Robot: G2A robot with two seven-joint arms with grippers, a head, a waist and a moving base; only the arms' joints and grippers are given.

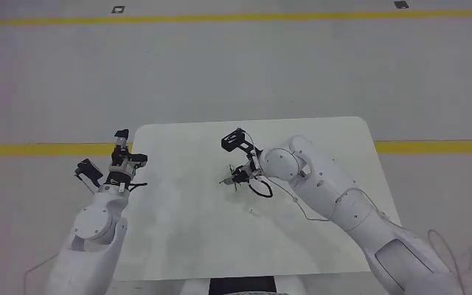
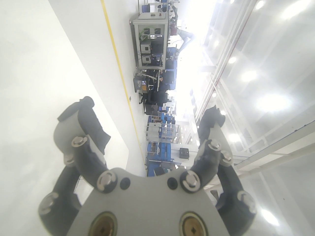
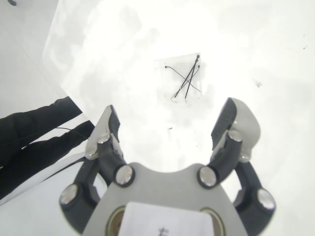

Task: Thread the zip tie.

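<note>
Black zip ties (image 3: pixel 188 81) lie crossed on what may be a clear tray (image 3: pixel 163 87), mid-frame in the top view. The right claw (image 3: pixel 170 105) hovers released above them, likely to pick one. The left claw (image 2: pixel 150 108), also released, idles at the worktop's (image 1: pixel 317 147) left edge.

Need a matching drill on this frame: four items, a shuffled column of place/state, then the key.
Column 1
1. left gripper
2. right gripper
3. zip ties
4. clear tray

Column 2
A. black, crossed over each other
B. open, above the table, pointed at the tray
C. see-through, flat on the white table
D. open, at the table's edge, facing out into the room

Pairs: 1-D, 2-B, 3-A, 4-C
</note>
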